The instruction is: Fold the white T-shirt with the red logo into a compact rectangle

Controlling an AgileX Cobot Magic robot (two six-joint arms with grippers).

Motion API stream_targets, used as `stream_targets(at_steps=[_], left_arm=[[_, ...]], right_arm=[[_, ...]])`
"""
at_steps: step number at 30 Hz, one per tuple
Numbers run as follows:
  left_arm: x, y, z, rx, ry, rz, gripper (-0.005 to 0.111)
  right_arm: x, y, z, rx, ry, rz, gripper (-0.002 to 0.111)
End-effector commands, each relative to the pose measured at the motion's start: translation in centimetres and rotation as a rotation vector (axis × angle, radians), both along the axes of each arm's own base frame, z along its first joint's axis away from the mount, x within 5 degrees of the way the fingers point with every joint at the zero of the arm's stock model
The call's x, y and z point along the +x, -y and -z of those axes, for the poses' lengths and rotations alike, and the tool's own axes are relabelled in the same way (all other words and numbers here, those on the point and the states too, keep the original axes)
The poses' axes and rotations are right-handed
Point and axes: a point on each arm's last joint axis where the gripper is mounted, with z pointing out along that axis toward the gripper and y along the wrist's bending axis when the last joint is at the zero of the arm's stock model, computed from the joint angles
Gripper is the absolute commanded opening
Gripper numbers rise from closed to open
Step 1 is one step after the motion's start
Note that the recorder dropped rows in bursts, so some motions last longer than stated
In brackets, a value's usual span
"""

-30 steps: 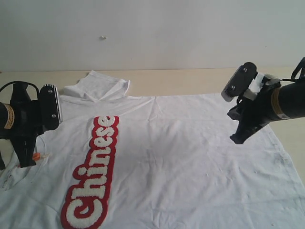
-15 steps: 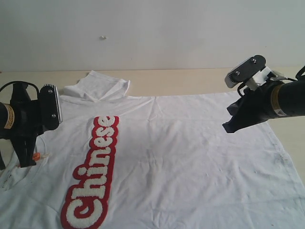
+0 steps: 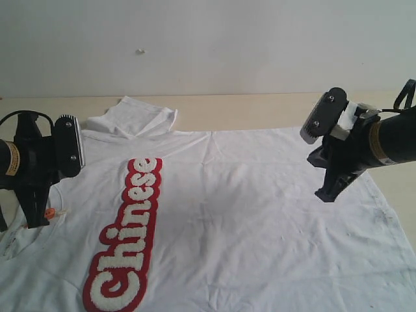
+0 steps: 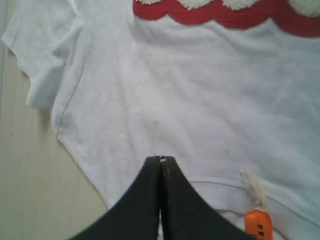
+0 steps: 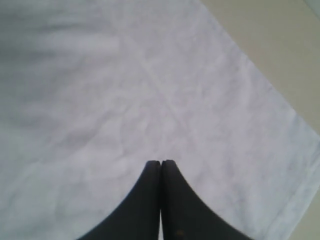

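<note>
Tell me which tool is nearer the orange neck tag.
Left. The left tool hangs shut just beside the orange neck tag; the right tool hovers shut across the white T-shirt, near its far edge.

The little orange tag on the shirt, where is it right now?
The orange tag sits at the exterior view's far left, on the collar of the white T-shirt, beside the left gripper and left of the red logo.

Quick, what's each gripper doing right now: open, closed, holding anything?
Left gripper: closed, holding nothing, over the white T-shirt near its collar.
Right gripper: closed, holding nothing, over plain shirt fabric.
</note>
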Motion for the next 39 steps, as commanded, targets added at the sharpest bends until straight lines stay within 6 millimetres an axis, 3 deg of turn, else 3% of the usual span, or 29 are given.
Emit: stream_targets(at_steps=[1, 9, 16, 21, 25, 32, 35, 39], left_arm=[[0.1, 0.0, -0.1, -0.015, 0.004, -0.01, 0.0], [0.1, 0.0, -0.1, -0.015, 0.004, -0.01, 0.0], [0.1, 0.0, -0.1, -0.015, 0.004, -0.01, 0.0], [0.1, 0.0, -0.1, -0.015, 0.004, -0.01, 0.0], [0.1, 0.0, -0.1, -0.015, 0.004, -0.01, 0.0], [0.1, 0.0, -0.1, -0.015, 0.004, -0.01, 0.0], [0.1, 0.0, -0.1, -0.015, 0.004, -0.01, 0.0], [0.1, 0.0, -0.1, -0.015, 0.004, -0.01, 0.0]], right_arm=[[0.0, 0.0, 0.0, -0.129, 0.029, -0.148, 0.0], [0.4, 0.5, -0.1, -0.154, 0.083, -0.083, 0.0], [0.4, 1.1, 0.1, -0.339, 0.114, -0.138, 0.0], [0.1, 2.8, 0.8, -0.556, -0.042, -0.167, 0.0], [-0.2, 3.5, 1.1, -0.611, -0.141, -0.129, 0.0], [-1.2, 3.6, 1.6, -0.525, -0.265, -0.016, 0.0], [-3.0, 3.2, 2.0, -0.507, -0.457, -0.148, 0.0], [-2.2, 1.1, 0.9, -0.293, -0.412, -0.216, 0.0]])
